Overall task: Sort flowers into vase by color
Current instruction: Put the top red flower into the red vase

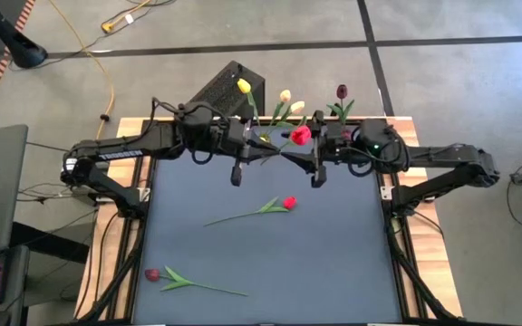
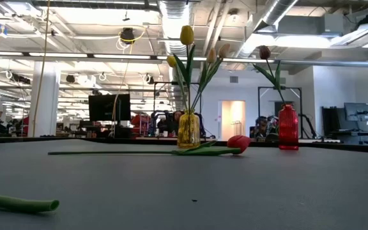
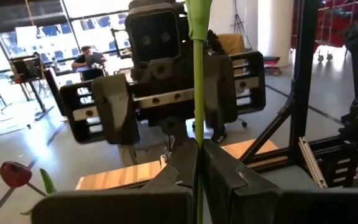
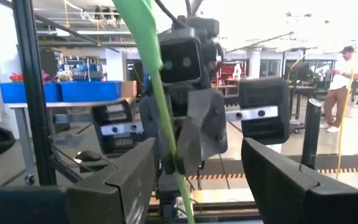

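My left gripper [image 1: 266, 147] [image 3: 199, 152] and right gripper [image 1: 292, 156] [image 4: 201, 155] face each other above the table's far middle. A red tulip [image 1: 300, 136] is between them. The left gripper is shut on its green stem [image 3: 198, 74]. The right gripper is open, and the stem [image 4: 157, 93] passes between its fingers, close to one of them. A yellow vase [image 2: 188, 130] holds yellow and cream tulips [image 1: 244, 86]. A red vase [image 2: 287, 128] holds a dark red tulip [image 1: 341, 91]. The low view shows neither gripper. My left gripper pinches the tulip's stem [image 3: 198, 134] between its two fingers, coming level from the table's left, fingers across the stem. The tulip is lifted clear of the table, and its head lies beyond the fingers, over the right gripper. My right gripper: whether a finger [image 4: 143, 163] touches the stem, I cannot tell.
A red tulip [image 1: 288, 203] [image 2: 238, 144] lies mid-table, its stem toward the left. A dark red tulip [image 1: 152, 273] lies at the near left, its stem [image 2: 18, 203] toward the right. Both vases stand at the far edge, behind the grippers. People show in the room beyond.
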Controlling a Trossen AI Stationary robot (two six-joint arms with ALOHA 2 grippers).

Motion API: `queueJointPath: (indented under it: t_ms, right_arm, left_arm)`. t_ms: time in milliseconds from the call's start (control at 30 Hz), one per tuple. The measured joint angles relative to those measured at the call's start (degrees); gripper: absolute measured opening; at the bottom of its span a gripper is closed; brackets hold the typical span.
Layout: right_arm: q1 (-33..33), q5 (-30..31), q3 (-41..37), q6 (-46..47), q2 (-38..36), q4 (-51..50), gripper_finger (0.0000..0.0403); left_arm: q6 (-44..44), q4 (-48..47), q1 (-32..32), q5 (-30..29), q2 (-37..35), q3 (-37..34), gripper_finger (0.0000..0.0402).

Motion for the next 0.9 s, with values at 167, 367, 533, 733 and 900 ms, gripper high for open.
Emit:
queueJointPath:
  t_ms: [167,367,533,733,900]
  right_arm:
    - [0.0,0.0,0.0,0.2,0.8,2.0,0.0260]
    - [0.0,-0.1,0.0,0.0,0.8,2.8,0.0254]
    - [0.0,-0.1,0.0,0.0,0.8,2.9,0.0226]
    - [0.0,0.0,0.0,0.0,0.8,2.9,0.0172]
    - [0.0,0.0,0.0,0.0,0.8,2.9,0.0123]
  left_arm:
    - [0.0,-1.7,0.0,-3.2,0.0,0.0,0.0000]
    - [-0.1,-3.7,0.0,-4.1,0.0,0.0,0.0000]
    - [-0.1,-3.8,0.0,-4.3,0.0,0.0,0.0000]
    - [-0.8,-4.0,0.0,-5.0,0.0,0.0,0.0000]
    - [-1.3,-4.0,0.0,-6.0,0.0,0.0,0.0000]
